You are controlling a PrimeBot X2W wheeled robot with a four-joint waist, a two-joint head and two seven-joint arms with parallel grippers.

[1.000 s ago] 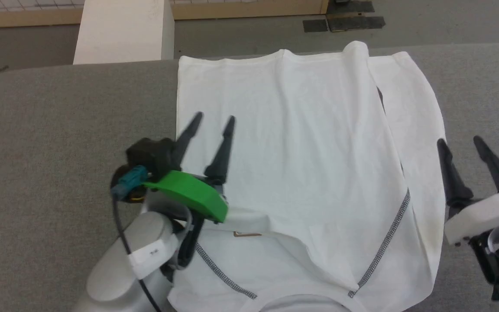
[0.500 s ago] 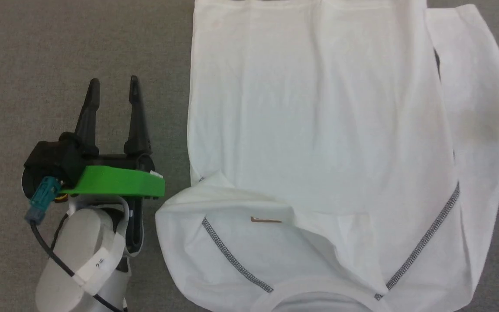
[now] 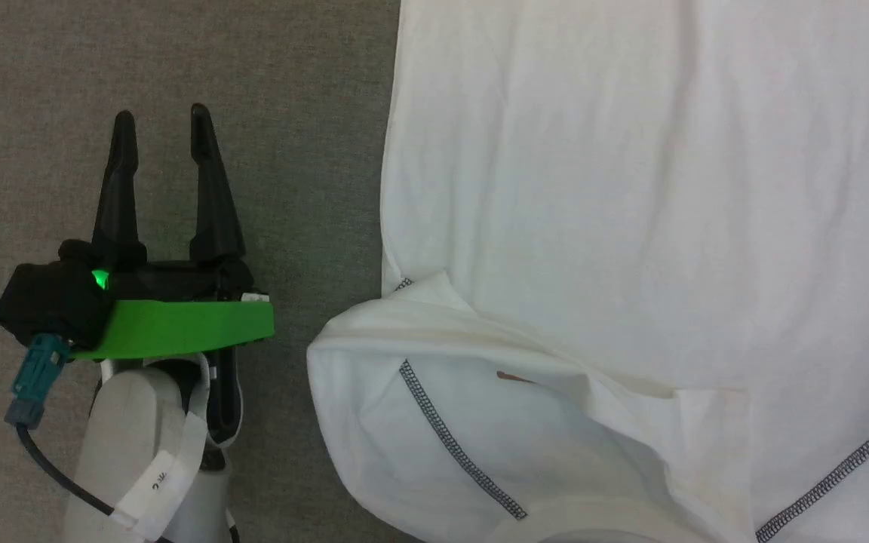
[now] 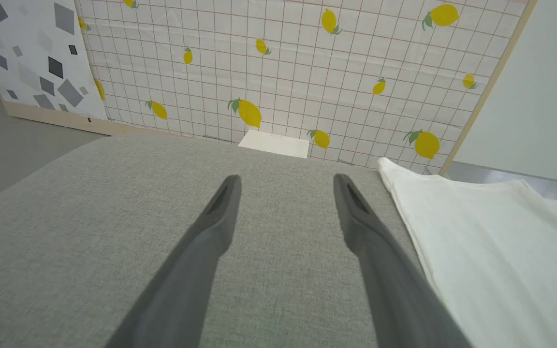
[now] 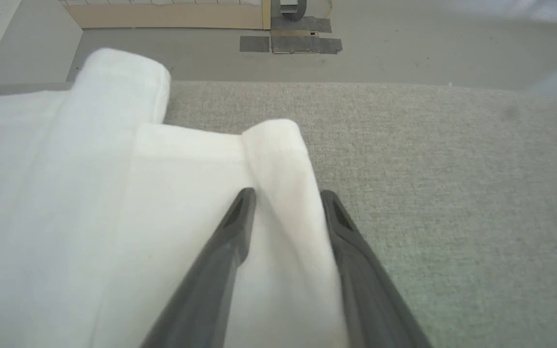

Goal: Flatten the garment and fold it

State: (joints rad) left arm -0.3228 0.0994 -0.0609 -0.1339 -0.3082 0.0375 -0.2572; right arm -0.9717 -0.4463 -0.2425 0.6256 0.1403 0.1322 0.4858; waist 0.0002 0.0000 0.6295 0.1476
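Observation:
The garment [image 3: 593, 226] is a white shirt lying spread on the grey padded table [image 3: 253, 75]. Its near left shoulder is folded over, showing a dark zigzag seam [image 3: 457, 445] and a small orange-brown patch [image 3: 514, 376]. My left gripper [image 3: 161, 117] rests open over bare table, left of the garment and apart from it. In the left wrist view the left gripper [image 4: 285, 179] has nothing between its fingers, and the garment [image 4: 491, 251] lies to its right. My right gripper [image 5: 287, 193] straddles a raised fold at the garment's [image 5: 90, 193] edge, jaws partly narrowed with a gap.
A lemon-print wall panel [image 4: 307, 63] stands beyond the table's far edge, with a white box [image 4: 273, 143] at its foot. Grey floor [image 5: 356, 63] lies past the edge in the right wrist view. Bare table stretches right of the right gripper.
The head camera has tilted down and closer. My left gripper has gone from over the garment's left edge to bare table beside it. The right gripper has left the head view.

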